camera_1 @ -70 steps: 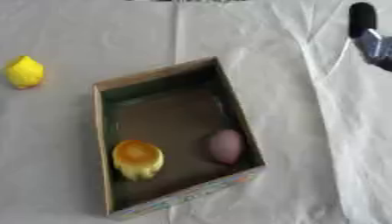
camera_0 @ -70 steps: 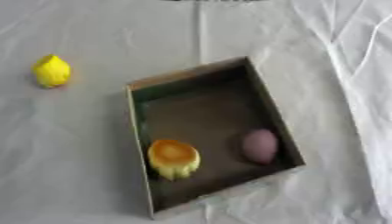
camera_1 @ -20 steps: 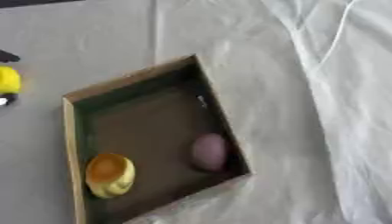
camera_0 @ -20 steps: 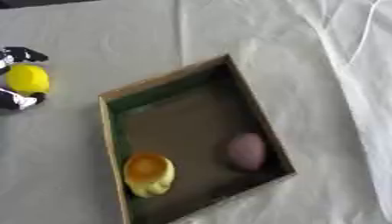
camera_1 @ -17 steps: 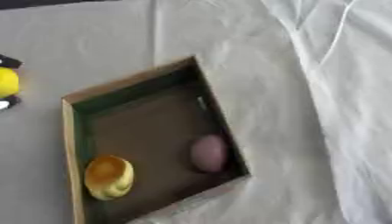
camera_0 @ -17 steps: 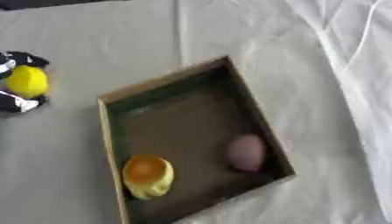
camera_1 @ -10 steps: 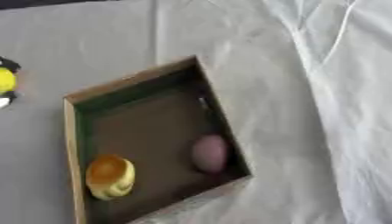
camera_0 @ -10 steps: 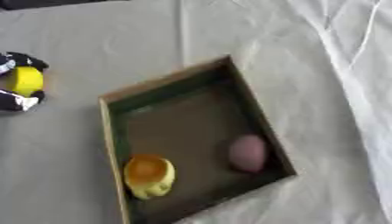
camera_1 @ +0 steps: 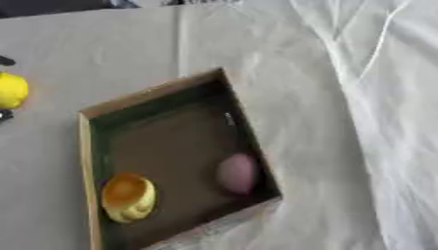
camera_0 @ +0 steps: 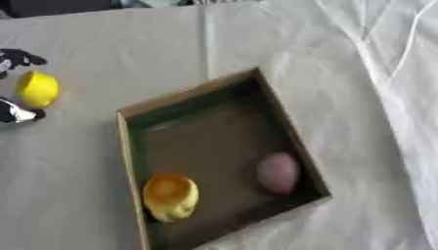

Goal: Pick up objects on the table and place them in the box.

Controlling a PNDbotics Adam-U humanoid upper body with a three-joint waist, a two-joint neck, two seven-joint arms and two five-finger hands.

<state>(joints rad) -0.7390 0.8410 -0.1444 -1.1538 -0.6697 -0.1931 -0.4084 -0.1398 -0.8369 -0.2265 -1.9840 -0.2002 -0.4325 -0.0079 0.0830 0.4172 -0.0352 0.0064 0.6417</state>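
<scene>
1. Left eye view: a yellow lemon-shaped object (camera_0: 37, 89) lies at the far left of the cloth-covered surface (camera_0: 102, 44), well apart from the cardboard box (camera_0: 125, 141). Its long axis runs roughly across the picture, tilted a little.
2. In the same view the left hand (camera_0: 17, 111) shows only as black and silver parts at the left edge, one above the lemon-shaped object and one below it, so the object sits between them. The lower part lies just beside it; whether either part touches it cannot be told, and nothing shows the hand closed round it.
3. The box is open-topped and lies askew, its long axis running from the upper left to the lower right of the picture. Inside, an orange-topped yellow object (camera_0: 170, 196) rests in the near left corner against the left wall, and a dull purple egg-shaped object (camera_0: 277, 172) lies by the right wall, its long axis roughly up and down the picture.
4. Right eye view: the box sits further left here. Only a part of the yellow lemon-shaped object shows at the left edge, and of the left hand just two small dark tips, above and below it.
5. This view gives more of the rumpled white cloth (camera_1: 376, 97) on the right side, with its folds running toward the near edge.
6. The right hand shows in neither view.
</scene>
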